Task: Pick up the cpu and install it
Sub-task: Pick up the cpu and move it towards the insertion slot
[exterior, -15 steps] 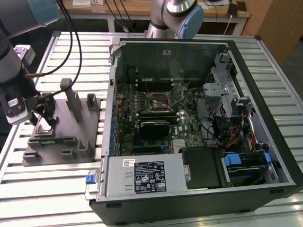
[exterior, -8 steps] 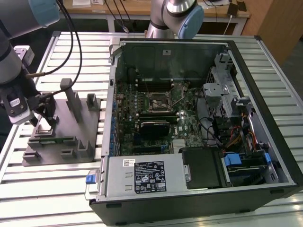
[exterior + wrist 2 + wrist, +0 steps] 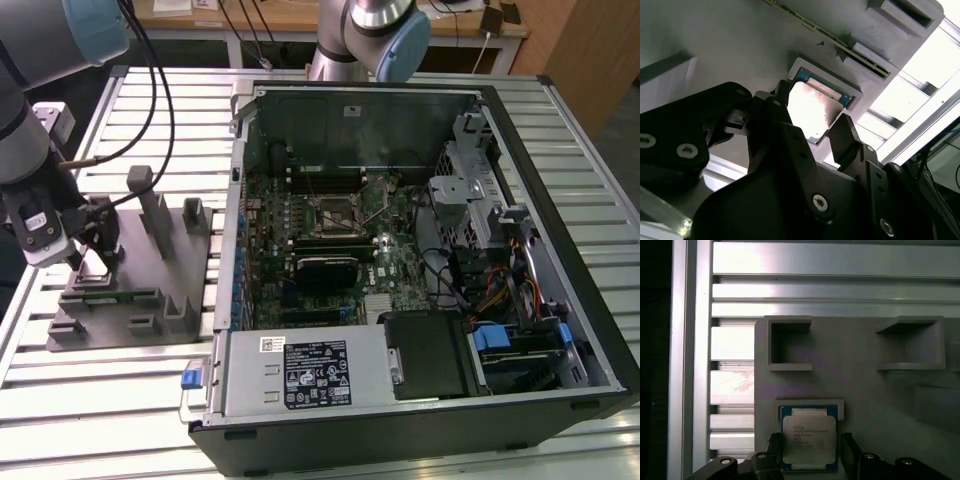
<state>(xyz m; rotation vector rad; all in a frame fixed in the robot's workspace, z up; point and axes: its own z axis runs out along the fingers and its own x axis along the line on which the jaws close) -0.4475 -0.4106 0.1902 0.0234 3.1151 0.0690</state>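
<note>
The cpu (image 3: 808,439) is a thin square chip with a pale silver top, lying flat in a shallow recess of the grey fixture block (image 3: 860,385). In both wrist views my gripper (image 3: 810,452) straddles it, one black finger on each side, open, with a small gap showing on one side. The second wrist view shows the cpu (image 3: 810,107) bright between the two fingers (image 3: 847,132). In the exterior view my gripper (image 3: 85,255) hangs low over the fixture block (image 3: 130,290) at that view's left. The motherboard socket (image 3: 335,212) lies inside the open computer case.
The open computer case (image 3: 420,260) takes up the exterior view's middle and right, with its walls, drive cage and cables around the board. Upright posts (image 3: 150,205) rise from the fixture beside my gripper. A slatted aluminium table (image 3: 60,400) carries everything. A second arm's base (image 3: 360,40) stands behind the case.
</note>
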